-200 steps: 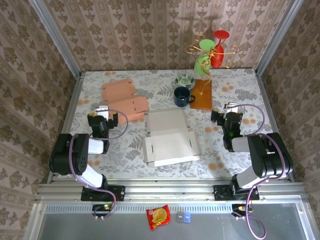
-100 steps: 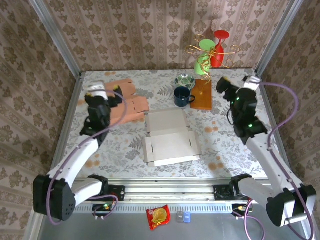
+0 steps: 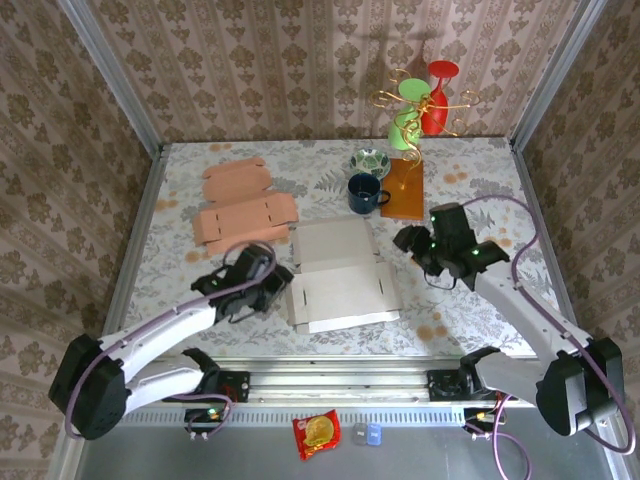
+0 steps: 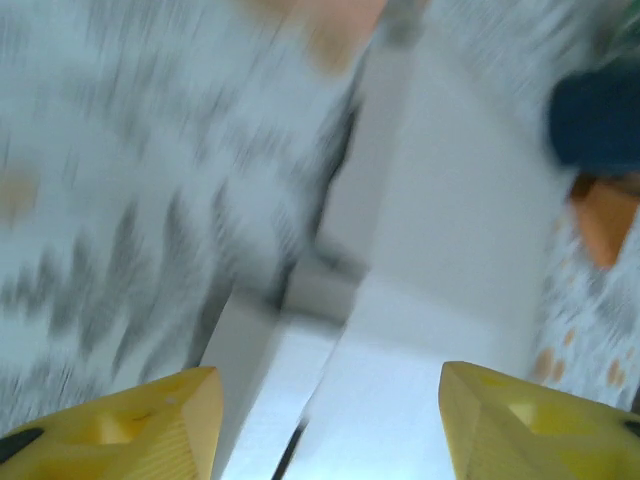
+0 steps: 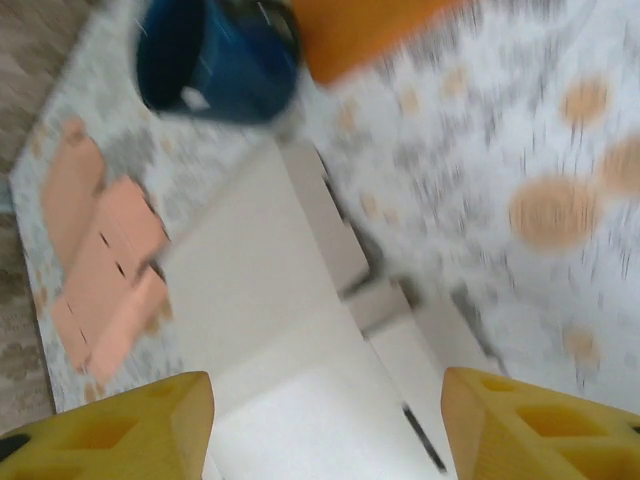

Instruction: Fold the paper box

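Both arms have swung in beside the box at centre frame, left gripper and right gripper open, empty; box flat, no fold made.

White paper box dead centre, on a grey-white floral tablecloth dotted with orange. Ten o'clock: salmon-pink cardboard. Twelve o'clock: navy mug, green-patterned bowl. One o'clock: orange board, red and green glasses with gold wire. Brown damask wallpaper all round.
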Motion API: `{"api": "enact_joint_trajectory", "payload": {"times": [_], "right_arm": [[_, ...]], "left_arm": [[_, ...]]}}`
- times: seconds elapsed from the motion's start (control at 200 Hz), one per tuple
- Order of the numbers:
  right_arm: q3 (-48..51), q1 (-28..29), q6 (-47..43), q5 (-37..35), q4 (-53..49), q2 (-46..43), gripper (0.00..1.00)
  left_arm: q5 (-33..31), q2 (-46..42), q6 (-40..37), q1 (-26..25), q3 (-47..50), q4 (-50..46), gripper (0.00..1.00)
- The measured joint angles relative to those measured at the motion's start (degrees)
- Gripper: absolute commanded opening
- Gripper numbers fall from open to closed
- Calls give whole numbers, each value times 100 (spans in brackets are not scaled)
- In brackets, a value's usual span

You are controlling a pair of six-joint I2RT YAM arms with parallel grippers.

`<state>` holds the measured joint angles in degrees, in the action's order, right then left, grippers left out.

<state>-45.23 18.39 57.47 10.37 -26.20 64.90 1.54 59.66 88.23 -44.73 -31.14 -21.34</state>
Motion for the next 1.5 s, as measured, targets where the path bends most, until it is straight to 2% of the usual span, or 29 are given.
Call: {"api": "enact_joint_trajectory", "payload": {"times": [0.17,0.3,0.51,0.665,0.76,0.865,0.97,1.025,1.065,1.17,1.255,1.345,1.41,1.5], "right_arm": [[269,203,369,713,476,476,60],[361,310,625,1019,946,800,58],[409,326,820,1235,1309,1272,57],[409,326,887,1290,1416,1397,56],[409,315,896,1327,1432,1397,56],[409,267,894,1381,1458,1467,56],[409,188,892,1414,1480,1665,56],[409,151,892,1429,1488,1749,55],[409,127,887,1436,1488,1790,55],[409,68,872,1456,1488,1832,55],[407,17,835,1478,1475,1845,55],[354,-31,737,1515,1377,1886,55],[219,-52,636,1543,1259,1967,55],[-13,-63,496,1558,1080,2057,54]], "left_arm": [[-415,-271,1762,-1113,538,356,62],[-863,37,2428,-1639,717,955,64],[-1585,616,2846,-2245,822,1779,63],[-1943,704,2949,-2426,881,2026,63],[-2028,531,2986,-2463,848,1786,64],[-2118,-7,3010,-2472,612,1010,65],[-2240,-485,3034,-2450,542,732,65],[-2190,-623,3056,-2284,579,713,65],[-2081,-682,3067,-1985,599,704,63],[-1412,-669,2293,-455,527,688,61],[-463,-310,855,1034,205,640,57],[584,247,-894,2079,-271,525,55],[1250,754,-2192,2470,-704,302,55],[2044,1508,-3816,2516,-1287,-70,55]]}}
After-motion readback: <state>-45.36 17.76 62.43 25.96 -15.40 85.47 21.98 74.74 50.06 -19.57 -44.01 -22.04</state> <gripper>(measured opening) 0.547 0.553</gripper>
